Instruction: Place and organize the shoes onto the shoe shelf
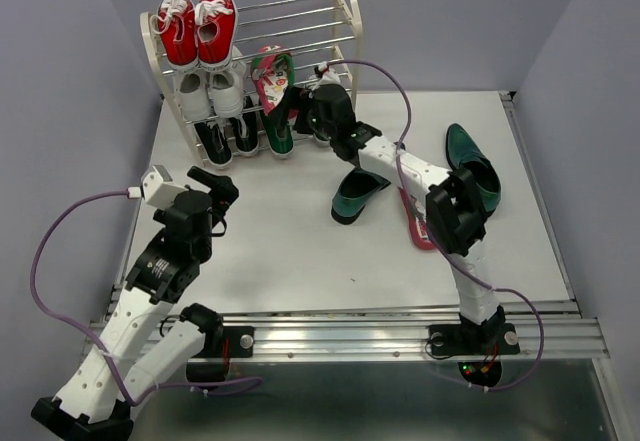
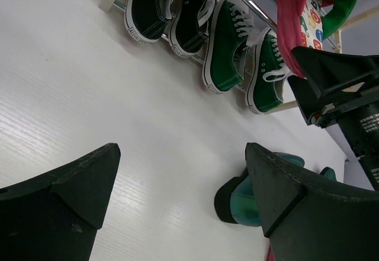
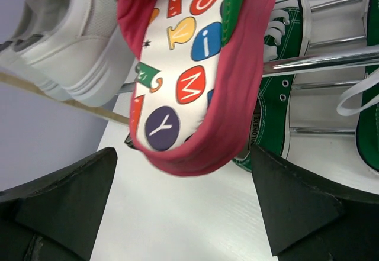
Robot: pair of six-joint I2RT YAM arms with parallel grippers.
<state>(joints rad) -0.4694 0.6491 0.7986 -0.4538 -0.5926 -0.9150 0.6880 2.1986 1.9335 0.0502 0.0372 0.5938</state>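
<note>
From my station I saw the right arm stretched across the table (image 1: 290, 261) to the shoe shelf (image 1: 352, 23), which stood at the far left corner. The right claw (image 3: 183, 184) was spread wide. Its two fingers (image 3: 71, 196) sat on either side of the heel of a red-pink flip-flop (image 3: 189, 83), and I could see a gap on both sides, so it gripped nothing. That flip-flop lay tilted on the middle tier with its lettered insole facing the wrist camera. Its heel hung past the silver rods, just beside the white sneakers (image 1: 212, 89).

The red sneakers (image 1: 197, 29) sat on the top tier. On the bottom tier the black sneakers (image 1: 225, 139) were at the left and the green canvas sneakers (image 2: 243, 60) next to them, heels pointing down toward the table.

Three shoes lay off the shelf. One dark green loafer (image 1: 355, 196) rested on the table partly under the right arm. The other loafer (image 1: 475, 166) lay well apart from it, toward the right side. The second flip-flop (image 1: 418, 226) lay on the table, mostly hidden beneath the right arm's elbow.

The left claw (image 2: 182, 154) hung over the left part of the table, also fully spread and empty. It faced the bottom tier, well short of the shelf.
</note>
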